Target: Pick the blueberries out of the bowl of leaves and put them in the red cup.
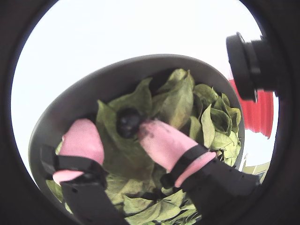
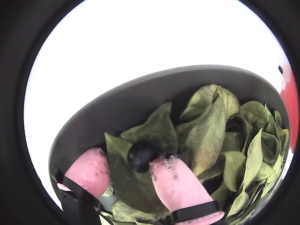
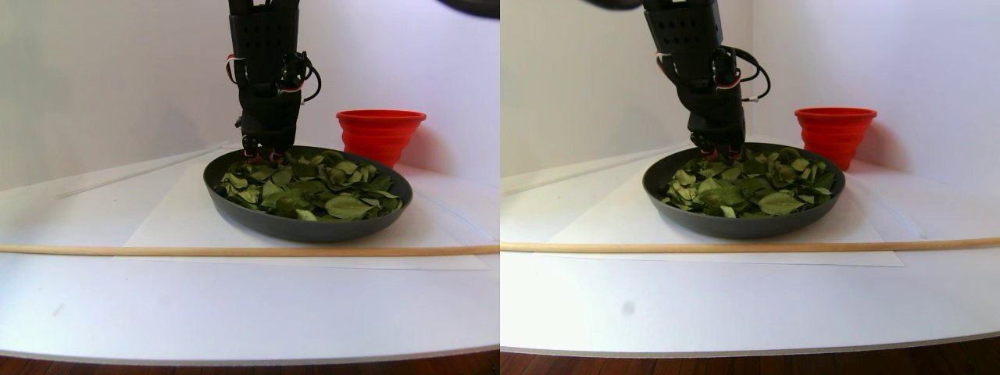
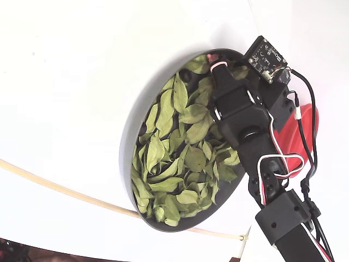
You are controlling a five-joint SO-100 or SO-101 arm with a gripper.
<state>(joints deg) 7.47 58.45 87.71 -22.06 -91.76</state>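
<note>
We count at least two blueberries in view, one seen in both wrist views; any others cannot be made out among the foliage. There is one bowl, and one red cup. The leaves are too many and too overlapped for us to count exactly, several dozen at least, filling the single bowl. We see one gripper with two pink fingertips. We count one thin wooden rod lying across the table, and one sheet of white paper.
</note>
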